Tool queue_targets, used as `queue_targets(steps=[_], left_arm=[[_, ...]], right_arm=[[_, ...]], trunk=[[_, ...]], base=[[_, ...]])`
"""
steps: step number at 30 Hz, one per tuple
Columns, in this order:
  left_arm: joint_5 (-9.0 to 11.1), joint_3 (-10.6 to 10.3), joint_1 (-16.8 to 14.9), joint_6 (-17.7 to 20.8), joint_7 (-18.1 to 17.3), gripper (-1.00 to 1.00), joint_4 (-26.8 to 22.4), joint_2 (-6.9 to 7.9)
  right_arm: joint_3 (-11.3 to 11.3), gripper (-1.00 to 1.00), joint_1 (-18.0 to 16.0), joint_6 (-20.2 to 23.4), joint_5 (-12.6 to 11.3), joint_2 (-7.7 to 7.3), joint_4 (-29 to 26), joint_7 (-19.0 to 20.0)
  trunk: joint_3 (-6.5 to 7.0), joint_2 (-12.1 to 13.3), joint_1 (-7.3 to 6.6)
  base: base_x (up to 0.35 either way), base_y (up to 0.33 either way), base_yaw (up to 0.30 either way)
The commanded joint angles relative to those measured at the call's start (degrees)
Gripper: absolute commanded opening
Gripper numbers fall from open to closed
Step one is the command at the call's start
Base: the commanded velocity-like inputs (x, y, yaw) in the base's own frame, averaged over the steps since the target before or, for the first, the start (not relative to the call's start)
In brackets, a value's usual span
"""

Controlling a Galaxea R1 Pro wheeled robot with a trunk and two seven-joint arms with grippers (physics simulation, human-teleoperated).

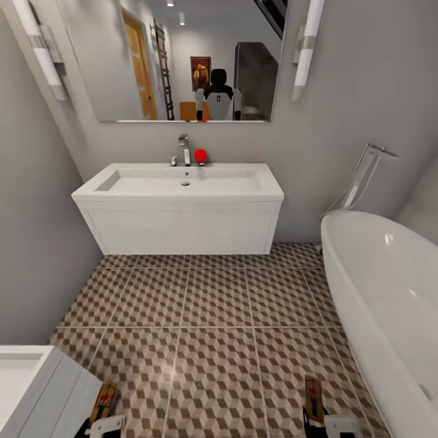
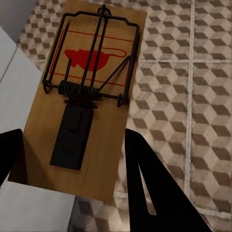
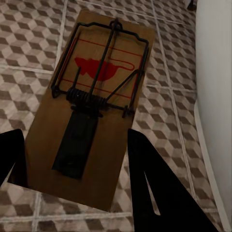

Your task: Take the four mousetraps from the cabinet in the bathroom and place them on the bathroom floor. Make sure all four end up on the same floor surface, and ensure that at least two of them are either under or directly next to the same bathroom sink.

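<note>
Each of my grippers is shut on a mousetrap, a brown wooden board with a black wire spring and a red mouse print. In the left wrist view the mousetrap (image 2: pixel 82 96) sits between the dark fingers of my left gripper (image 2: pixel 72 179), above the bathroom floor (image 2: pixel 193 96). My right gripper (image 3: pixel 72 179) clamps the other mousetrap (image 3: pixel 96 106) the same way. In the head view both traps (image 1: pixel 103 400) (image 1: pixel 313 396) show low in the picture, held off the tiles (image 1: pixel 213 304). The white sink (image 1: pixel 182 181) with its chrome faucet (image 1: pixel 184 149) stands ahead against the wall. The cabinet is under the sink.
A white bathtub (image 1: pixel 389 292) runs along the right side, close to my right gripper (image 1: pixel 317 423). A white unit's corner (image 1: pixel 42 389) juts in beside my left gripper (image 1: pixel 100 421). A red ball (image 1: pixel 200 156) sits by the faucet. A mirror (image 1: pixel 182 61) hangs above the sink.
</note>
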Motion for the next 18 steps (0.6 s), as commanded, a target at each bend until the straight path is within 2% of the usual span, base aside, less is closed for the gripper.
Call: queue_targets(steps=[1,8,18], left_arm=[[-0.1,-0.5,-0.1,-0.2,0.5,-1.00,0.2,-0.03],[-0.1,-0.5,-0.1,-0.2,0.5,-1.00,0.2,-0.03],[-0.1,-0.5,-0.1,-0.2,0.5,-1.00,0.2,-0.03]], right_arm=[[0.3,-1.00,0.0,-0.1,0.2,-0.04,0.0,-0.3],[0.3,-1.00,0.0,-0.1,0.2,-0.04,0.0,-0.3],[0.3,-1.00,0.0,-0.1,0.3,-0.04,0.0,-0.3]], trunk=[[-0.04,0.0,0.03],[-0.04,0.0,0.03],[-0.04,0.0,0.03]], base=[[0.330,0.000,0.000],[0.330,-0.012,0.000],[0.323,-0.107,0.000]])
